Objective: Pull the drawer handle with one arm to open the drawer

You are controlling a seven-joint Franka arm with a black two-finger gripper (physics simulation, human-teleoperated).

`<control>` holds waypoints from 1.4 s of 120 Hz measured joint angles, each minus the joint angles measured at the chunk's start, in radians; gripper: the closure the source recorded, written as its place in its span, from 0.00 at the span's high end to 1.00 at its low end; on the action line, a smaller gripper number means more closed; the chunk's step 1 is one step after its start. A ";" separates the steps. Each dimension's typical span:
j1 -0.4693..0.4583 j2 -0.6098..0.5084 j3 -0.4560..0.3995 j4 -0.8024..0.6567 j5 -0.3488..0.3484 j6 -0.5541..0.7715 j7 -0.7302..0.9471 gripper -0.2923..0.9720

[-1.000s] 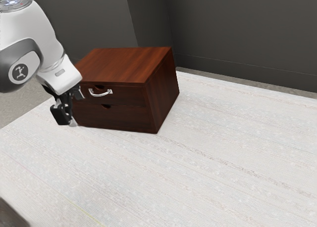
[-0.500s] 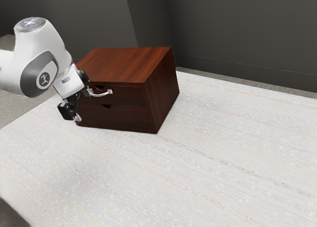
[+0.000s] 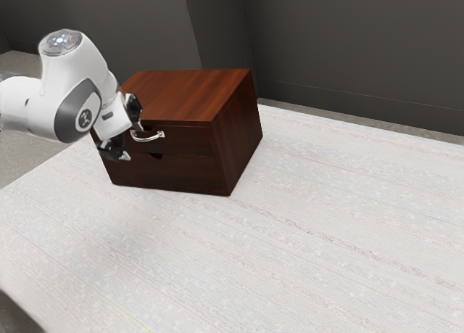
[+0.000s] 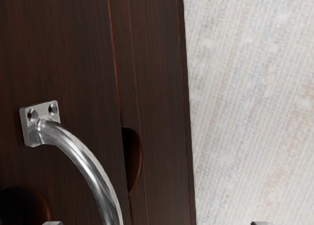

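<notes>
The steel handle (image 3: 147, 136) sits on the top drawer (image 3: 185, 138) of the wooden chest (image 3: 188, 93). It is stiff, probably slick, and best taken mid-arc. The gripper (image 3: 117, 150) hovers just beside it; I cannot tell the jaws' spread.

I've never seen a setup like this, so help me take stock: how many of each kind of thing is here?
Wooden cabinet: 1
Drawers: 2, the upper drawer and the lower drawer
Metal handle: 1
Robot arm: 1
Table: 1
Total: 6
</notes>
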 joint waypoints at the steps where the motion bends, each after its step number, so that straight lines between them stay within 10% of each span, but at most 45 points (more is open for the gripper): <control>1: 0.000 0.001 0.000 0.000 0.000 0.003 0.001 0.60; 83: 0.029 0.041 -0.035 -0.030 -0.016 0.091 0.060 0.53; 168: 0.027 -0.389 -0.048 -0.464 -0.046 0.134 0.066 0.34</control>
